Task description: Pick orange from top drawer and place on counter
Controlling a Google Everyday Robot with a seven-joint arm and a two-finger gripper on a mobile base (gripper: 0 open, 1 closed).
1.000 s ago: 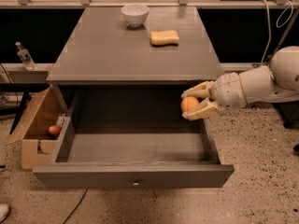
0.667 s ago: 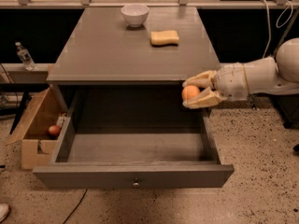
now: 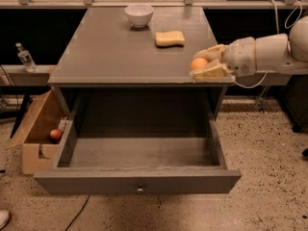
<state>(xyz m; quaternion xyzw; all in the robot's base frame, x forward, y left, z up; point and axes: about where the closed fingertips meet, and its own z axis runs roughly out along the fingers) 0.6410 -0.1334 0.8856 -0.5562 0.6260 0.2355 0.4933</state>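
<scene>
The orange point(image 3: 198, 63) is held between the cream fingers of my gripper point(image 3: 204, 64), which is shut on it at the front right corner of the counter point(image 3: 115, 47), just above its edge. My white arm reaches in from the right. The top drawer point(image 3: 139, 150) stands pulled out below, its grey inside bare, with a small round knob point(image 3: 140, 188) on the front panel.
A white bowl point(image 3: 139, 14) and a yellow sponge point(image 3: 169, 38) sit at the back of the counter. A brown cardboard box point(image 3: 36, 129) with a reddish fruit point(image 3: 56, 134) stands on the floor at the left. A clear bottle point(image 3: 25, 57) stands on a ledge at the left.
My gripper has lifted the orange from the drawer's right side up to the counter's front right corner.
</scene>
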